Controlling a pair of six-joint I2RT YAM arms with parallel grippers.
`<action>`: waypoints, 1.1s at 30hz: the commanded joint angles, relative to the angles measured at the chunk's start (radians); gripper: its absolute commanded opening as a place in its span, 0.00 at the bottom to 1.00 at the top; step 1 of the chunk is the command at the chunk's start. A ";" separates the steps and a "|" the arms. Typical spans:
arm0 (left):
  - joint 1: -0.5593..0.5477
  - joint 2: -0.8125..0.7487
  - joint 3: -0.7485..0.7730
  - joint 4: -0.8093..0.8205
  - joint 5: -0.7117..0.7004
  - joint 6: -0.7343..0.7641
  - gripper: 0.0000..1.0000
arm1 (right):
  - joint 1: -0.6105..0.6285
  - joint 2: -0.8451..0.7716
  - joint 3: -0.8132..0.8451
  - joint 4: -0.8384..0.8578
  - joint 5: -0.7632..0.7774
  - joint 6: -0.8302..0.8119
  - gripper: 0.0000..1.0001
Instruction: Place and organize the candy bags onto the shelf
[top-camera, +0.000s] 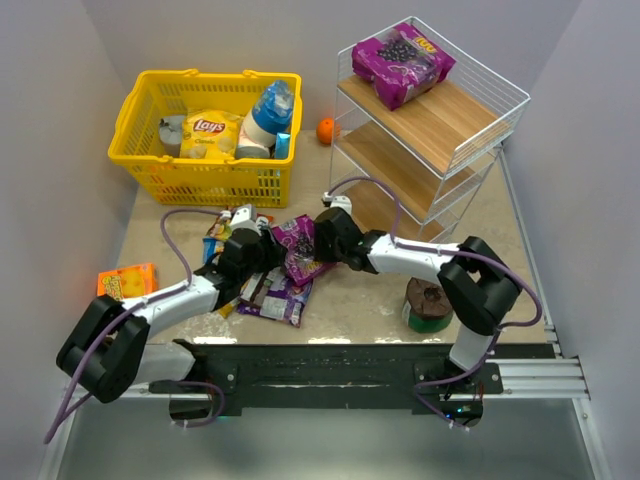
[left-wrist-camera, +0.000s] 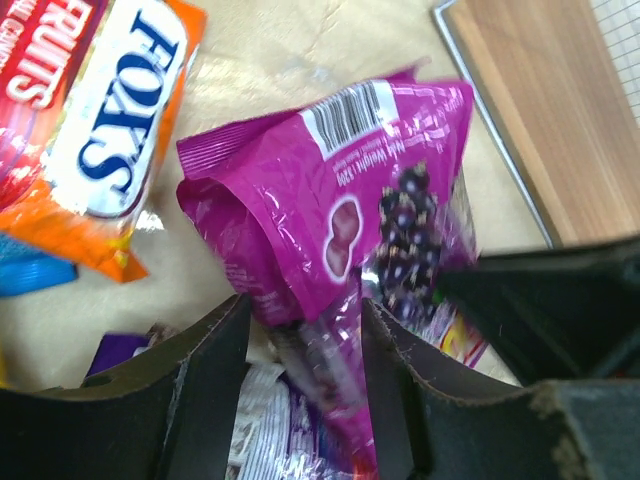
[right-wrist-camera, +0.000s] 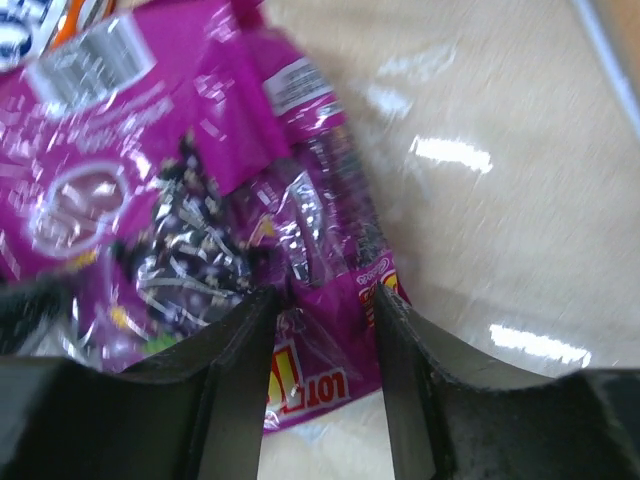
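Observation:
One large purple candy bag (top-camera: 402, 60) lies on the top tier of the white wire shelf (top-camera: 440, 130). A second purple bag (top-camera: 300, 250) is between my two grippers on the table, crumpled and tilted up. My left gripper (top-camera: 262, 250) is part open around a fold of it (left-wrist-camera: 320, 190), which runs between the fingers (left-wrist-camera: 215, 370). My right gripper (top-camera: 326, 238) straddles the bag's lower corner (right-wrist-camera: 330, 340) with its jaws a little apart, not squeezing it. Smaller packets (top-camera: 275, 295) lie under and around the bag, with an orange Fox's packet (left-wrist-camera: 110, 110) to the left.
A yellow basket (top-camera: 150, 160) with a Lay's bag (top-camera: 210, 130) and bottles stands at the back left. An orange fruit (top-camera: 326, 130) lies beside the shelf. A flat orange box (top-camera: 125, 282) lies at the left, and a green tub (top-camera: 428, 305) by the right arm.

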 joint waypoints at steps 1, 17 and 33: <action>0.010 0.040 0.006 0.142 0.026 0.050 0.53 | 0.087 -0.063 -0.096 -0.031 -0.171 0.113 0.44; 0.015 0.034 0.208 -0.103 -0.026 0.125 0.74 | 0.178 -0.217 0.003 -0.252 0.173 0.146 0.59; -0.027 -0.356 -0.049 -0.327 -0.005 -0.294 0.84 | 0.080 -0.036 0.202 -0.126 0.190 -0.006 0.54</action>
